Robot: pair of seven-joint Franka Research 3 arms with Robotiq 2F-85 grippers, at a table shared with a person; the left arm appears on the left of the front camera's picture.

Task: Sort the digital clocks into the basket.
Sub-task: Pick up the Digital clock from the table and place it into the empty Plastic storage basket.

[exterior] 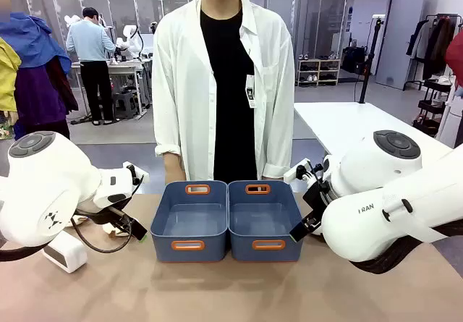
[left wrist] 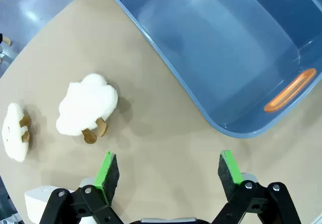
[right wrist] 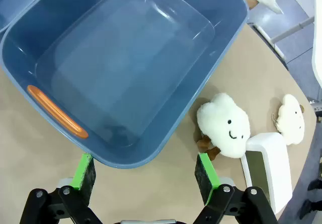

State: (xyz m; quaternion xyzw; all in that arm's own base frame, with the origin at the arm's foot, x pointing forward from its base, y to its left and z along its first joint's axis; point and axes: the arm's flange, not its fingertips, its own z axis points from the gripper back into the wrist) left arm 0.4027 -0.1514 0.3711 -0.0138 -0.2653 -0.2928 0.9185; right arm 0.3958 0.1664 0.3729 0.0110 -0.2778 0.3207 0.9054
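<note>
In the front view, at the far left, the left clock (exterior: 65,252) lies on the table (exterior: 231,293) under my left arm, seen as a whole white block. My left wrist view gives a white corner of it, at 8 o'clock from my left pincer (left wrist: 168,171), just beside one finger. This pincer is wide open, with nothing between the green pads, above bare table. At 10 o'clock from it lie a big plush toy (left wrist: 85,105) and, further out, a small plush toy (left wrist: 15,131). The left basket (left wrist: 226,48) is at 1 o'clock and its floor is bare.

In the front view the left basket and the right basket (exterior: 264,221) stand side by side and touch, and a person (exterior: 224,83) stands behind them.

My right arm covers the table's right side in the front view, but my right wrist view shows it. My right pincer (right wrist: 145,173) is also wide open and holds nothing. The right basket is at 12 o'clock. The right clock (right wrist: 266,168) lies at 3 o'clock, just beside one finger, with its grey screen facing the pincer. A smiling plush toy (right wrist: 224,126) is close against its corner, and a smaller plush toy (right wrist: 291,118) is at 2 o'clock.
</note>
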